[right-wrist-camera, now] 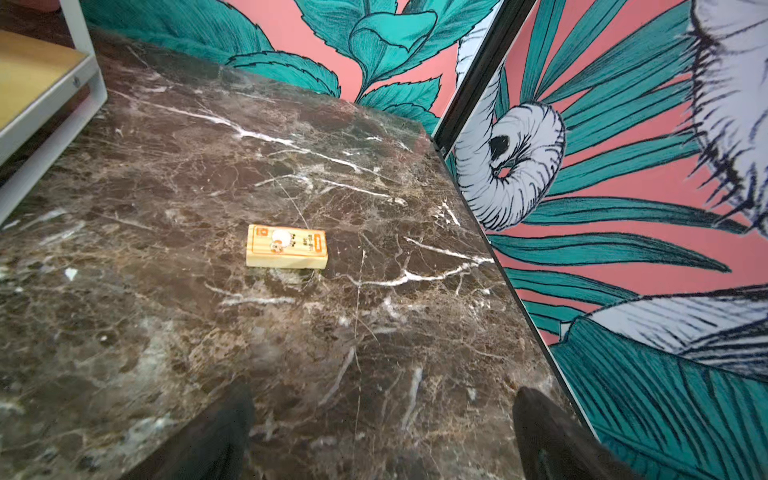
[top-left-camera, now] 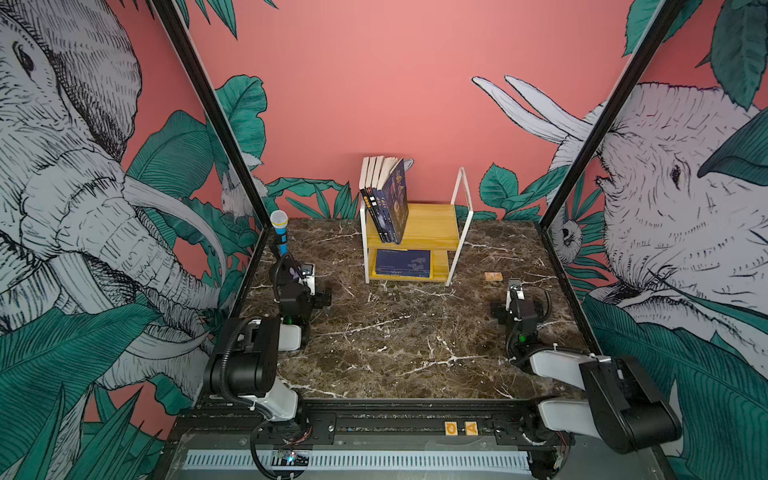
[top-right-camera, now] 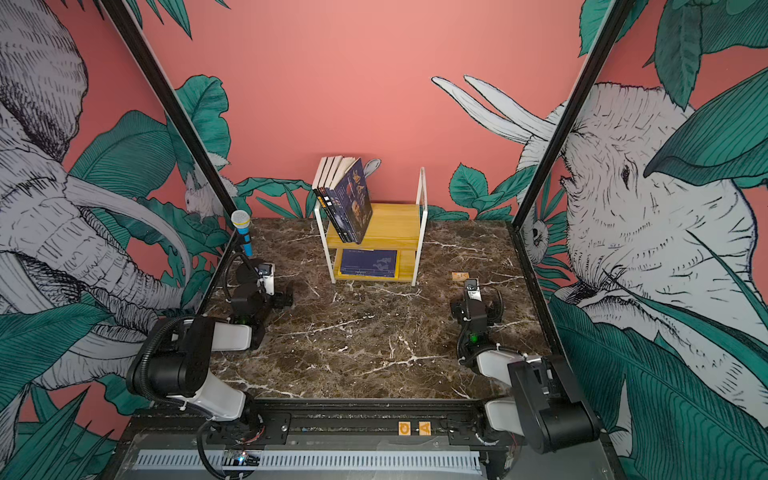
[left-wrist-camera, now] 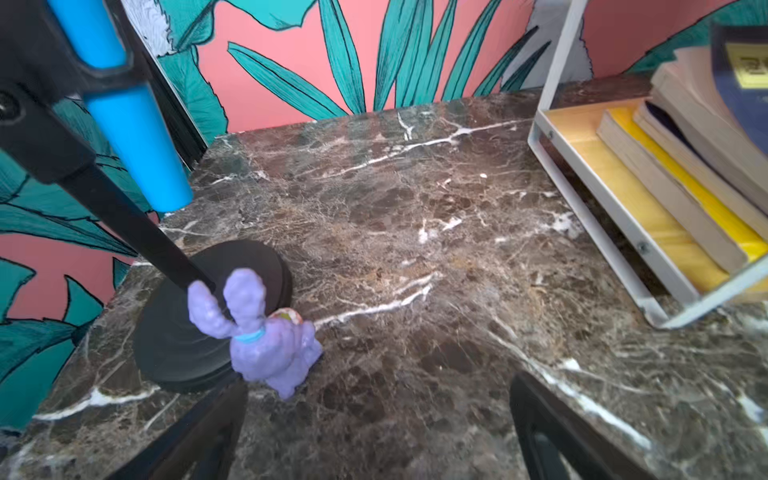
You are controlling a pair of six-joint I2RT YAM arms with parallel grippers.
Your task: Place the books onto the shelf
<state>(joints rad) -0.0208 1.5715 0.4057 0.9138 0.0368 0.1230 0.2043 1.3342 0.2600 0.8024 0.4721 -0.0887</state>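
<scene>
Navy and black books [top-left-camera: 384, 199] lean on the top board of the shelf [top-left-camera: 432, 226] at 12 o'clock of the marble bench [top-left-camera: 395, 345], more lying flat below, while the left hand [left-wrist-camera: 378, 382] at 9 o'clock and the right hand [right-wrist-camera: 384, 392] at 3 o'clock are released, empty.

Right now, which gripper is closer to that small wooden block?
Right. The right gripper hangs open just short of the block, which lies ahead of its jaws. The left gripper is across the table, by the microphone stand.
</scene>
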